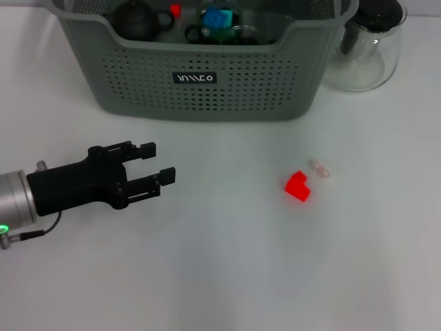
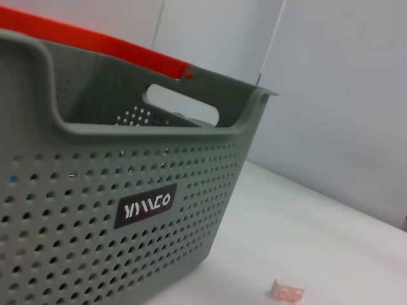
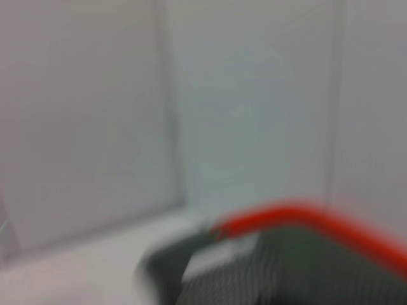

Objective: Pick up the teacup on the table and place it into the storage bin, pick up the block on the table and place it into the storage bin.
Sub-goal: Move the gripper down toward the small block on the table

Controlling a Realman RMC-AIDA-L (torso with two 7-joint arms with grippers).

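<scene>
The grey-green perforated storage bin (image 1: 207,76) stands at the back of the white table and fills the left wrist view (image 2: 95,241). A red block (image 1: 298,186) lies on the table in front of the bin's right end. No teacup shows on the table. My left gripper (image 1: 160,163) is open and empty. It hovers low at the left, in front of the bin's left end and well to the left of the block. The right gripper is out of view, and its wrist view shows only a blurred bin corner (image 3: 286,260) with a red rim.
A small pale pink piece (image 1: 319,167) lies just behind the block and also shows in the left wrist view (image 2: 286,292). A clear glass pitcher (image 1: 365,48) with a dark lid stands right of the bin. A dark teapot (image 1: 138,21) and a blue item (image 1: 219,19) lie in the bin.
</scene>
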